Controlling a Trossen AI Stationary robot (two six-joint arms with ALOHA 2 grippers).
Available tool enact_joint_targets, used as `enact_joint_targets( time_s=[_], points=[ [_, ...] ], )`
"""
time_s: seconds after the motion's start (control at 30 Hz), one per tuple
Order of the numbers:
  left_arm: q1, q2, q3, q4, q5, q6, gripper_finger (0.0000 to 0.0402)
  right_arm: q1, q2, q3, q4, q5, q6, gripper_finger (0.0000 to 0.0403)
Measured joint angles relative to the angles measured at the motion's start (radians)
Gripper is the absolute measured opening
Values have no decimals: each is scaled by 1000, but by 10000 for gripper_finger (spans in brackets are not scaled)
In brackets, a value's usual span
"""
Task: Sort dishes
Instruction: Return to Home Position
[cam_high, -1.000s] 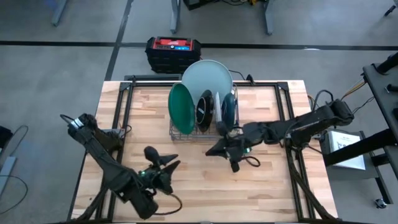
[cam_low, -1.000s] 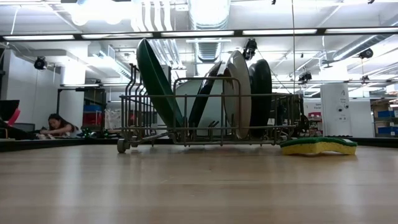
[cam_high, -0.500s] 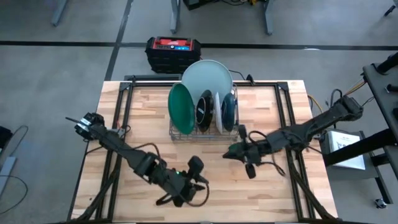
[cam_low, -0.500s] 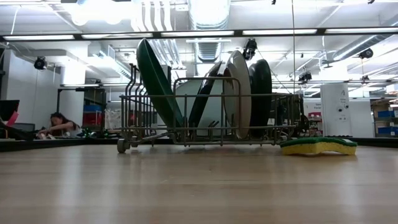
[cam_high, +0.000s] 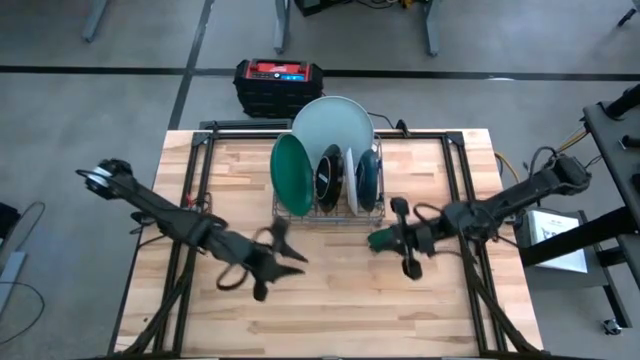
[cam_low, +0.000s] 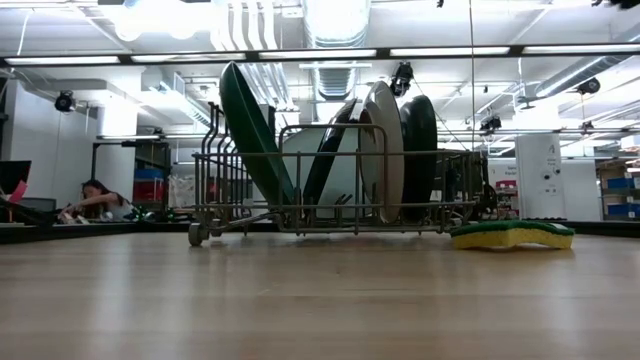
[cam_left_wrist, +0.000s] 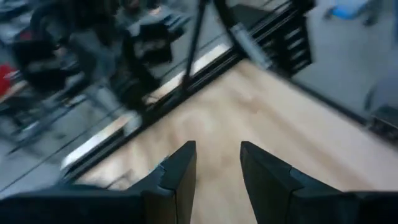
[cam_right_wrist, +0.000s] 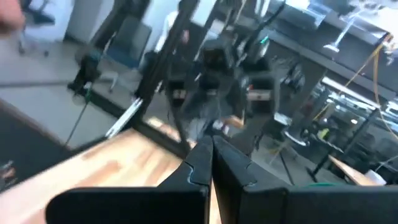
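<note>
The tabletop is as it was a second ago, and so is the wire rack at its far side: nothing in it has stirred while my arms moved.

The large pale plate leans at the back of the rack. In front of it, standing on edge in a row, are the green plate, the black plate, the thin white plate and the dark teal plate. The low view shows them upright or gently leaning between the wires, none slipping. No dish lies loose on the wood, so I judge the sorting done.

What has changed is me. My left arm has swung round and stretched out, and my left hand has come back from the near edge to hang over bare wood in front of the rack, fingers apart, carrying nothing. My right arm has drawn back towards its own side; my right hand now sits just off the rack's front corner, fingers pressed together on a thin green pad.

Both are pulling clear, which I read as the retreat to rest.

The yellow-green sponge lies flat beside the rack, untouched.
</note>
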Motion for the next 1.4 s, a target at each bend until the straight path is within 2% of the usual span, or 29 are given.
enact_joint_targets(
  time_s=[0.17,0.27,0.4,0.5,0.67,0.87,0.93,1.13,1.27,1.4],
  points=[
    [27,-190,-254,179,-184,31,116,-209,52,-1,54,-178,14,0],
    [82,-282,-399,317,-205,55,116,-314,56,3,90,-265,-13,0],
    [97,-445,-532,327,-214,18,116,-393,-11,-21,80,-309,-32,0],
    [84,-569,-592,321,-201,18,116,-397,-106,-84,72,-327,-43,0],
    [65,-748,-622,186,-183,26,116,-395,-280,-197,29,-327,-4,0],
    [65,-877,-610,-54,-188,-8,116,-396,-474,-317,28,-323,24,0],
    [66,-918,-614,-109,-218,-23,116,-397,-529,-354,32,-316,24,0],
    [66,-1050,-689,-115,-234,-58,116,-398,-717,-481,29,-299,76,0],
    [66,-1136,-796,-24,-211,-76,116,-398,-849,-550,22,-299,121,0],
    [64,-1223,-891,4,-211,-87,116,-395,-965,-550,-101,-302,129,0]
  ],
)
